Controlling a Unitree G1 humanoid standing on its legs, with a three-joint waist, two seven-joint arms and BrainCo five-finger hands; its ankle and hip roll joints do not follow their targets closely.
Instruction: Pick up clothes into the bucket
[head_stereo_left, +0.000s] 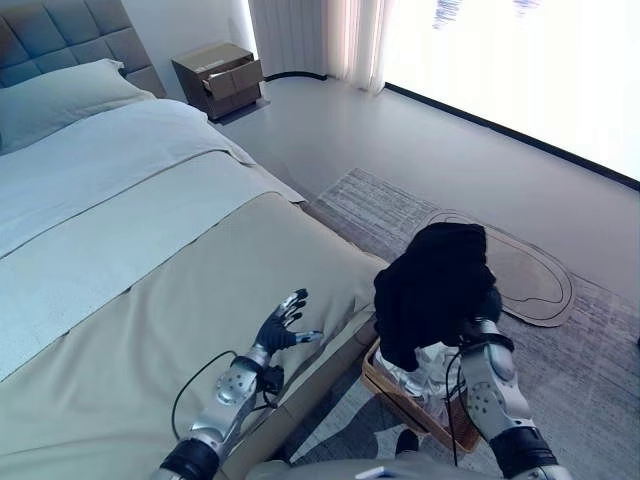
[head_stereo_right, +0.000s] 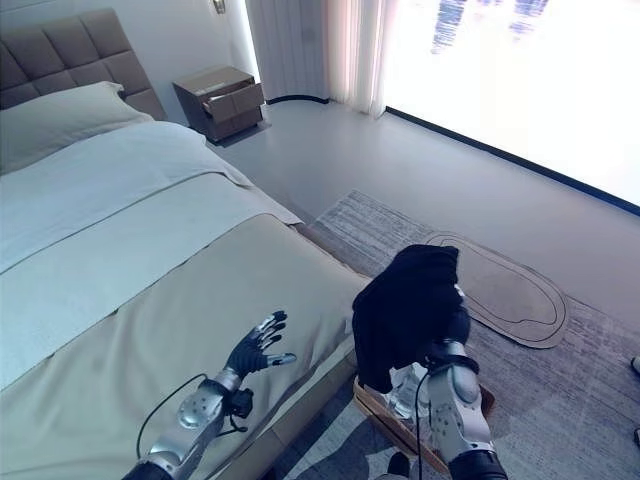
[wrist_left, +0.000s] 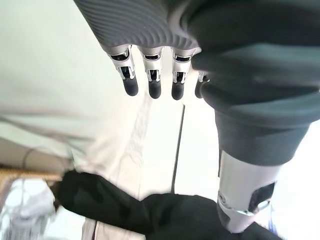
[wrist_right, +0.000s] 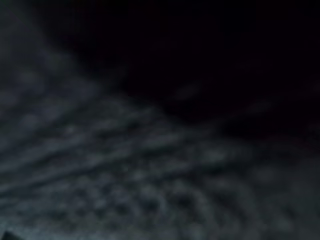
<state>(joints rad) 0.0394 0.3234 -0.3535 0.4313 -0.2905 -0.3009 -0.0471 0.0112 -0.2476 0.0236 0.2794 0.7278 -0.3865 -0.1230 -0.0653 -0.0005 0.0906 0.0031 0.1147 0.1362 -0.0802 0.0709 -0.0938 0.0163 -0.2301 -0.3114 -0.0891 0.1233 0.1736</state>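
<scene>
1. The black garment (head_stereo_left: 436, 285) hangs draped over the right hand (head_stereo_left: 487, 305), above the bucket (head_stereo_left: 400, 392); its long axis runs roughly vertical, the bulk bunched high and the loose lower edge pointing down toward the bucket's opening.
2. The right hand is partly covered by the cloth; its fingers are clamped on the garment; the right wrist view shows dark ribbed fabric (wrist_right: 150, 150) at very close range.
3. The bucket is a brown wicker container standing on the floor just beside the foot corner of the bed (head_stereo_left: 150, 330); light-coloured clothes (head_stereo_left: 415, 372) already lie inside it.
4. The left hand (head_stereo_left: 282, 325) hovers over the beige bed cover near the foot edge, fingers straight and spread apart, holding nothing; the left wrist view shows its dark-tipped fingers (wrist_left: 152, 85) extended in a row.
5. The bed carries a pale sheet (head_stereo_left: 90, 190), a pillow (head_stereo_left: 55, 100) and a grey tufted headboard (head_stereo_left: 70, 30).
6. A grey patterned rug (head_stereo_left: 590, 350) covers the floor beside the bed; an oval mat (head_stereo_left: 535, 275) lies on it, beyond the garment.
7. A brown nightstand (head_stereo_left: 218, 78) stands by the head of the bed; curtains (head_stereo_left: 310, 35) hang beside a bright window (head_stereo_left: 530, 70).
</scene>
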